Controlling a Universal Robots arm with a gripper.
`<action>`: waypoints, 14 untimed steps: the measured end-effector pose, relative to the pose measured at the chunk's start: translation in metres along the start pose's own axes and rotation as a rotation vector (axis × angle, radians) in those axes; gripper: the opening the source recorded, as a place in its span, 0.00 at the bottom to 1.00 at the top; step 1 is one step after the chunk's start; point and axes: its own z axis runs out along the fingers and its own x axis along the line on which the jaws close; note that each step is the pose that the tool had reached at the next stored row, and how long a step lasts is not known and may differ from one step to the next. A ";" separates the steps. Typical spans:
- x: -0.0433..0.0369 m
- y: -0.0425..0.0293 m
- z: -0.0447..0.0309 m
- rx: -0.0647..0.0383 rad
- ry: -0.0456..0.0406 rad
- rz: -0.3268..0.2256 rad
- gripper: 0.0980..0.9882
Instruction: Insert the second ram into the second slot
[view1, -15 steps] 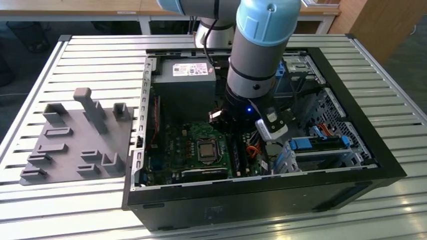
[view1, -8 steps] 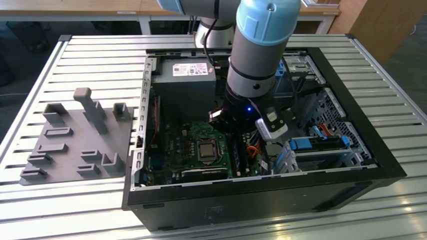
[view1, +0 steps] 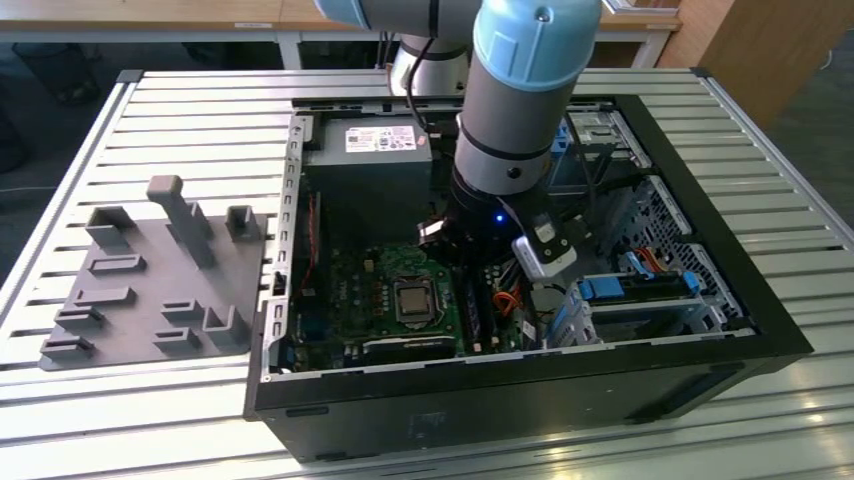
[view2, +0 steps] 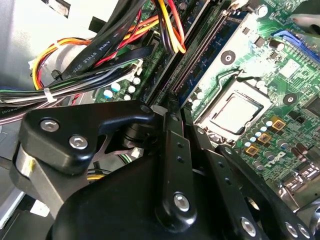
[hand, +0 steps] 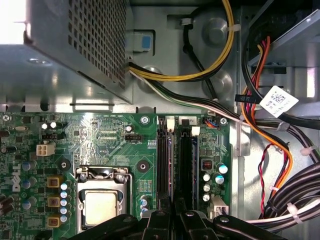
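My gripper (hand: 173, 216) reaches down into the open computer case (view1: 747, 300), over the memory slots beside the processor socket (hand: 102, 205). The second ram (hand: 171, 165) shows as a thin edge standing along one slot. It runs straight out from beneath my black fingers (view2: 170, 135). In the second wrist view its dark-blue side (view2: 210, 60) lies along the slot line, and the gripper (view2: 176, 107) is shut empty above its near part. The slot next to it (hand: 185, 160) is black and bare. In the exterior view the arm (view1: 507, 150) hides the fingers.
The power supply (view1: 367, 165) fills the case's back corner. Thick black and coloured cable bundles (hand: 270, 150) hang close beside the slots. A drive cage with blue clips (view1: 641, 290) stands on the exterior view's right. A grey holder fixture (view1: 147, 290) lies outside the case on the slatted table.
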 end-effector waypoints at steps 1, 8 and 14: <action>0.0000 0.0000 0.0002 0.000 0.0002 0.000 0.05; 0.0001 -0.0005 0.0016 0.000 0.0015 0.000 0.05; 0.0000 -0.0006 0.0033 0.000 0.0016 0.000 0.05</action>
